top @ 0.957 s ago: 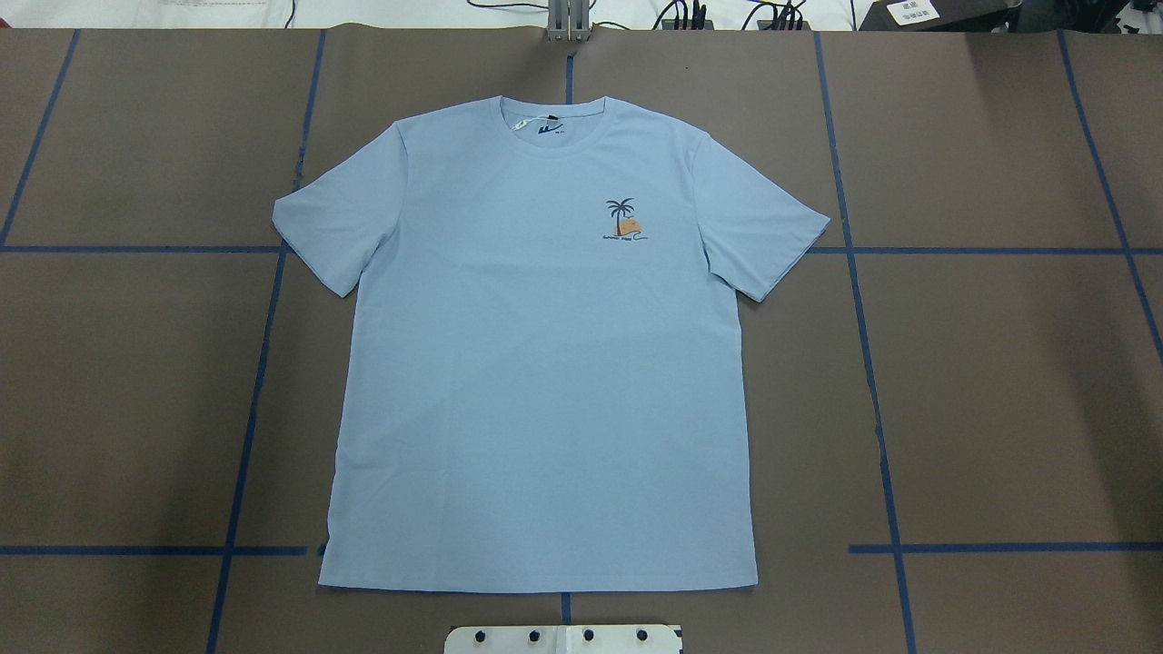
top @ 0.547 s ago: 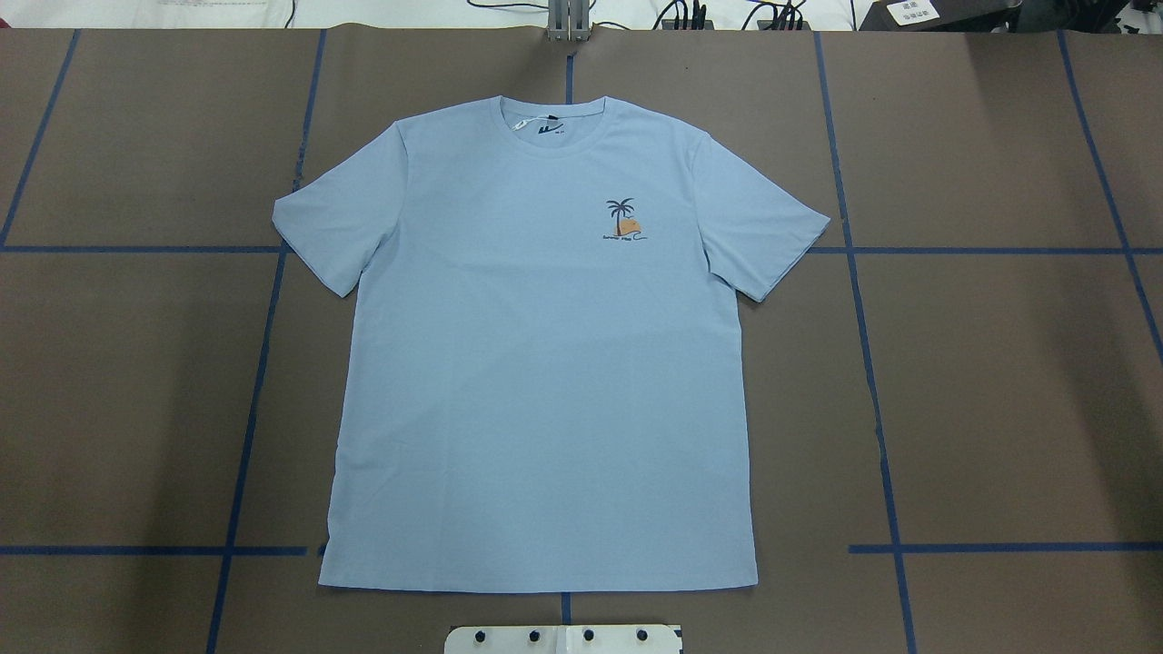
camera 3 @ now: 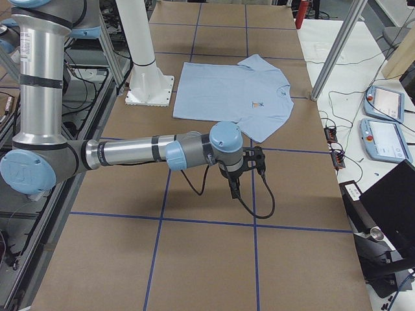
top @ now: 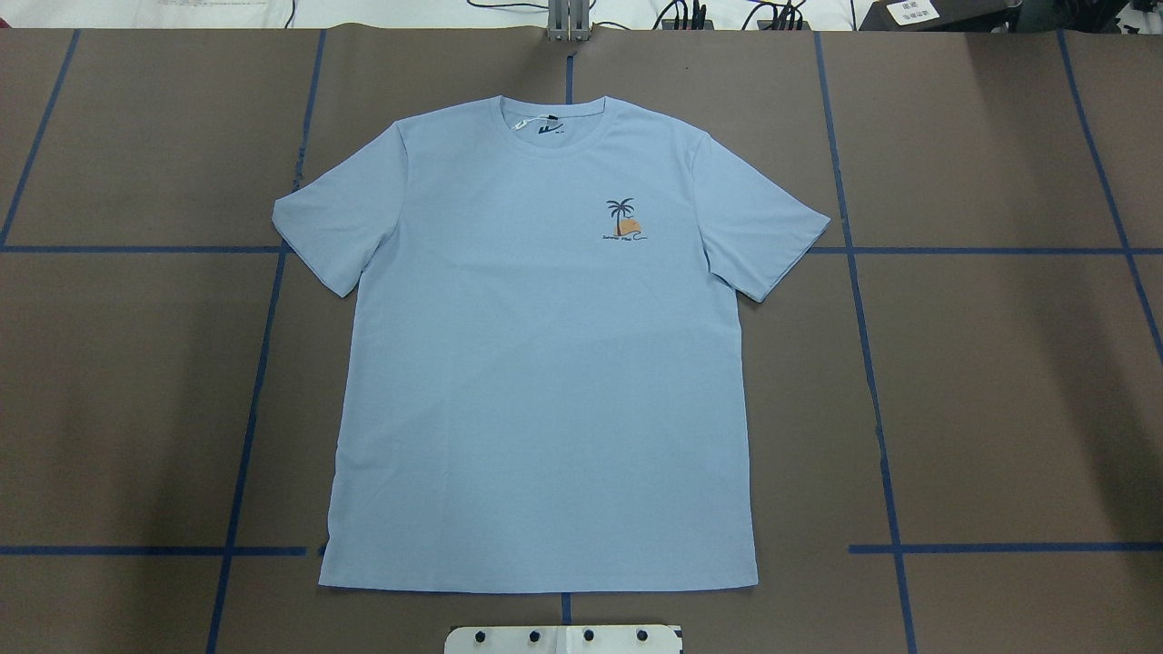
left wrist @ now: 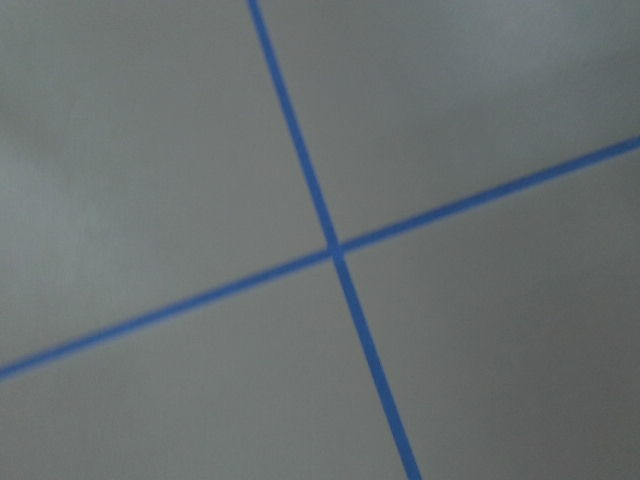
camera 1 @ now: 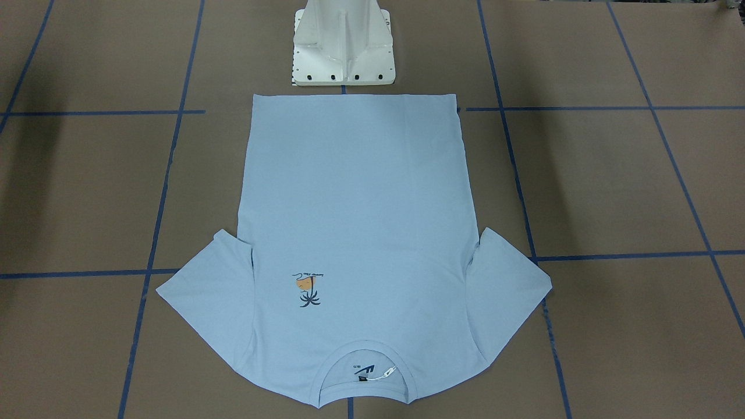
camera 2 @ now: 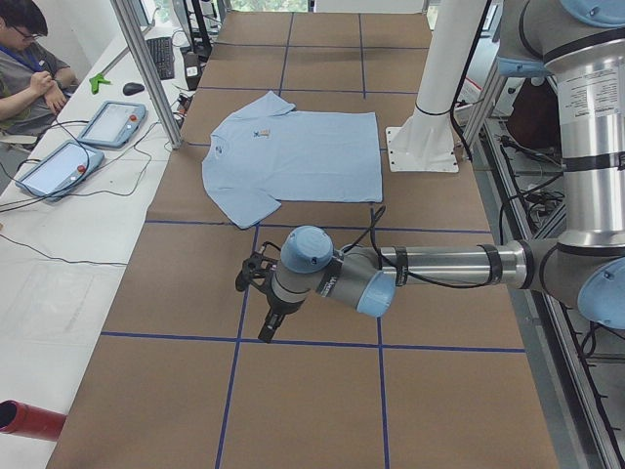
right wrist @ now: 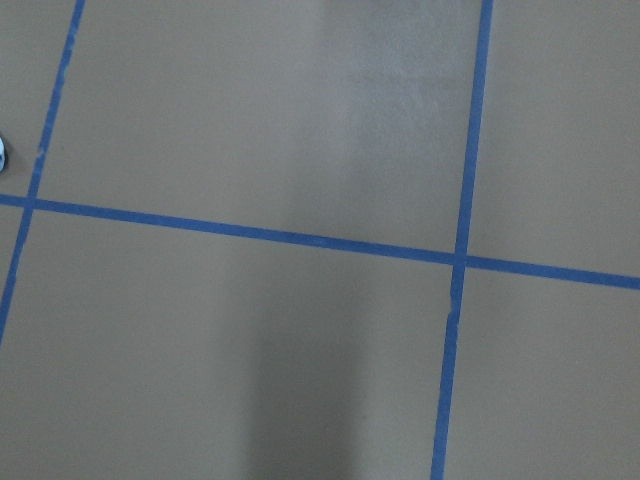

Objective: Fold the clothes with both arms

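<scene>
The light blue T-shirt (top: 545, 381) lies flat and spread out, front up, collar (top: 550, 127) at the table's far side and hem near the robot's base. Its palm print (top: 622, 221) is on the chest. It also shows in the front-facing view (camera 1: 355, 203), the left view (camera 2: 303, 156) and the right view (camera 3: 227, 91). My left gripper (camera 2: 246, 277) shows only in the left view, above bare table well away from the shirt's sleeve. My right gripper (camera 3: 233, 181) shows only in the right view, above bare table near the other sleeve. I cannot tell whether either is open or shut.
The brown table cover (top: 999, 381) carries a grid of blue tape lines (top: 863, 300). The white pedestal base (camera 1: 343, 46) stands just behind the hem. An operator (camera 2: 29, 63) and teach pendants (camera 2: 112, 122) are at a side desk beyond the collar end.
</scene>
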Available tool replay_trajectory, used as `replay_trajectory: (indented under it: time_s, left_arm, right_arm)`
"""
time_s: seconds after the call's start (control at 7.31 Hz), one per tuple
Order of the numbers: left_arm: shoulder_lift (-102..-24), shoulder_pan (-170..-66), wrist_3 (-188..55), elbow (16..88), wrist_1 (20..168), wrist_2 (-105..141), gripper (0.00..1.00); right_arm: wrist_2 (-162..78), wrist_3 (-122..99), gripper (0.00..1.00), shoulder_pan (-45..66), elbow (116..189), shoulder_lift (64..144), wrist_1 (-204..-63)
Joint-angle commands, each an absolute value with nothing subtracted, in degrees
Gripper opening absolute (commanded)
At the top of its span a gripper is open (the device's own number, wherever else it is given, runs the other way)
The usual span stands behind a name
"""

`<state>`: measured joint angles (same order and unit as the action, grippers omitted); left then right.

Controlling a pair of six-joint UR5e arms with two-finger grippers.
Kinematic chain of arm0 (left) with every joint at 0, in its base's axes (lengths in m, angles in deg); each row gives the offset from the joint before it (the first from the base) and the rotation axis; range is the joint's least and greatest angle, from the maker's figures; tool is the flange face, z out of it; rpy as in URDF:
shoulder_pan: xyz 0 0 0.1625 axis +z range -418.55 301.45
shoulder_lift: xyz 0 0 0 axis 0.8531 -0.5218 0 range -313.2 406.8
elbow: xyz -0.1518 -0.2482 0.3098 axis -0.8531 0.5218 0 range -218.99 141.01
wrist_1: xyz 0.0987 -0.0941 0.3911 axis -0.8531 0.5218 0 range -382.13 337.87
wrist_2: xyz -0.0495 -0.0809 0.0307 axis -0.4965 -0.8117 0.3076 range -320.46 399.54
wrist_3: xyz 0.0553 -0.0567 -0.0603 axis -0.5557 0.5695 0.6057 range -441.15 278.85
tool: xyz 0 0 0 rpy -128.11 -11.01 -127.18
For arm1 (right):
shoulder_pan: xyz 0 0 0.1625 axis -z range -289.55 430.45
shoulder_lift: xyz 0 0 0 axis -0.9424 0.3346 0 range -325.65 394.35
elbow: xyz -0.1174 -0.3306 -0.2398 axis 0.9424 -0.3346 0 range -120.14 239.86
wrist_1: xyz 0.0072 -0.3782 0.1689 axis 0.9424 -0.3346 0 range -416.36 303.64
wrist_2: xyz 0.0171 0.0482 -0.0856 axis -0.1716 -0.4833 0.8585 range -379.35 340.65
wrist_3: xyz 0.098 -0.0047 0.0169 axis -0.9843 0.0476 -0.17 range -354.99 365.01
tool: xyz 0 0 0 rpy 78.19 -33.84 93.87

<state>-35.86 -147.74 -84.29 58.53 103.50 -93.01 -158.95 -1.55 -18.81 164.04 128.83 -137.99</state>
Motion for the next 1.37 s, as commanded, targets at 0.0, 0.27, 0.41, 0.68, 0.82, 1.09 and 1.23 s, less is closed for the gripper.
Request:
replay_trajectory:
  time_s: [0.0,0.27,0.41,0.68,0.82,1.09,1.23]
  left_arm:
    - [-37.3,-147.7,-84.3,57.3,112.5,-93.3,1.00]
    - [-37.3,-147.8,-84.3,57.3,112.7,-93.3,1.00]
    - [-37.3,-147.8,-84.3,57.3,113.0,-93.3,1.00]
    - [-37.1,-147.8,-84.2,57.3,113.0,-93.3,1.00]
    - [-37.0,-147.8,-84.2,57.3,113.0,-93.3,1.00]
    - [-36.8,-147.8,-84.3,57.4,113.0,-93.3,1.00]
    - [-36.8,-147.8,-84.2,57.5,113.1,-93.3,1.00]
  right_arm:
    - [-158.5,-5.6,1.00,-18.8,164.4,123.0,-135.7]
    - [-158.6,-6.0,1.00,-18.2,163.2,121.2,-133.6]
    - [-158.6,-5.9,1.00,-18.1,163.0,120.9,-132.3]
    - [-159.3,-6.7,1.00,-16.1,161.2,120.7,-126.6]
    - [-158.8,-12.3,1.00,-12.5,161.0,119.1,-125.3]
    - [-153.2,-24.4,1.00,-5.3,160.9,114.9,-124.0]
    - [-148.7,-30.6,1.00,-1.3,159.2,114.3,-119.4]
